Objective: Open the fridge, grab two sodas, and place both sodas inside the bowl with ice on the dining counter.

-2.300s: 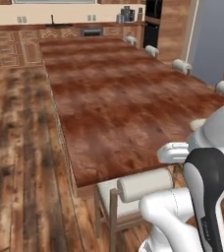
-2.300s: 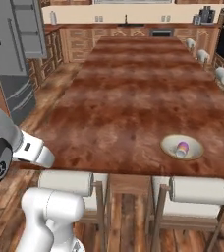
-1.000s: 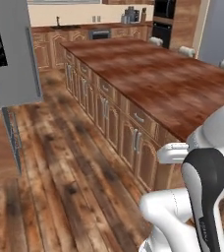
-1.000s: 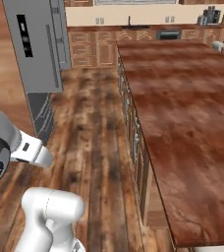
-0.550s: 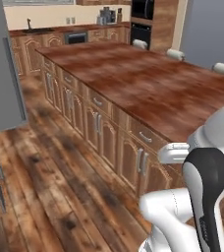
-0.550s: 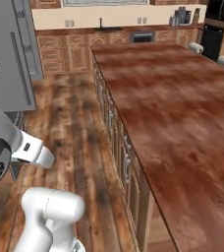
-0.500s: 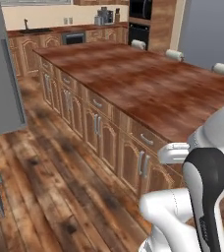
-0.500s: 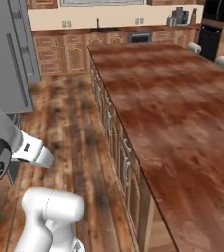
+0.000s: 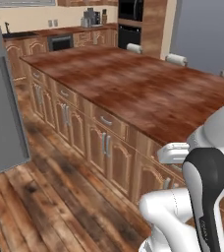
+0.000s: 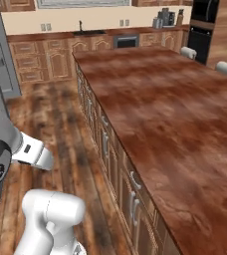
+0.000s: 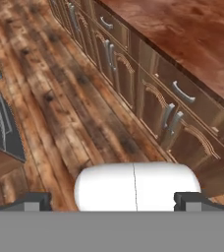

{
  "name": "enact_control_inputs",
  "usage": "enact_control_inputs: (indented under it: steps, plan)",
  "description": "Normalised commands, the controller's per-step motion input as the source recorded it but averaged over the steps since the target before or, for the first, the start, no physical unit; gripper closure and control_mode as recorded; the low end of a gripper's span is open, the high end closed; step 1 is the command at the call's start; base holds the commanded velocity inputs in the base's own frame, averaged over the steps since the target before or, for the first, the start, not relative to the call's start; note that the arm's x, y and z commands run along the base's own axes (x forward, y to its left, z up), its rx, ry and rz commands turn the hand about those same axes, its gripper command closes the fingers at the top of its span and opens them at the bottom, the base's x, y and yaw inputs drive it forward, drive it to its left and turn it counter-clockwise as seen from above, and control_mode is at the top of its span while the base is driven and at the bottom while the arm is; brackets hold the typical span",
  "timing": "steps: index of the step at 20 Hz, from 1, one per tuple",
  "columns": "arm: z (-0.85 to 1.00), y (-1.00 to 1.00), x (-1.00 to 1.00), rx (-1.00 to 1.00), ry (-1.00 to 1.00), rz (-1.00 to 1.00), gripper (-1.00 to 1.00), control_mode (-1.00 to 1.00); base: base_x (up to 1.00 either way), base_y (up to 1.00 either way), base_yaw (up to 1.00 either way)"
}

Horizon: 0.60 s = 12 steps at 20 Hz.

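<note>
Plainly the dining counter runs from the upper left to the right edge of the left base view, its glossy reddish-brown top bare where it shows; in the right base view it fills the right half, from the upper middle to the lower right corner. Below its edge sits a row of brown cabinet fronts with pale bar handles. Three white-cushioned stools peek over the far side along the upper right of the left base view; two show at the upper right of the right base view. The fridge, flat grey, takes the left edge of the left base view, and a grey strip of it stands at the upper left of the right base view. A black wall oven stands at the top centre of the left base view. The gripper shows at the bottom of the hand view; its two dark tips sit far apart, spread wide, with nothing between them, over plank floor.
</note>
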Motion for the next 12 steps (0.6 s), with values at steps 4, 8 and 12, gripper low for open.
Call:
enact_control_inputs:
  steps: [4,8,12]
  plan:
    - [0.00,0.00,0.00,0.00,0.00,0.00,-1.00,1.00,0.88,0.65,-0.17]
    - [0.00,0.00,0.00,0.00,0.00,0.00,-1.00,1.00,0.89,0.53,-0.06]
    - [0.00,0.00,0.00,0.00,0.00,0.00,-1.00,1.00,0.98,0.30,0.04]
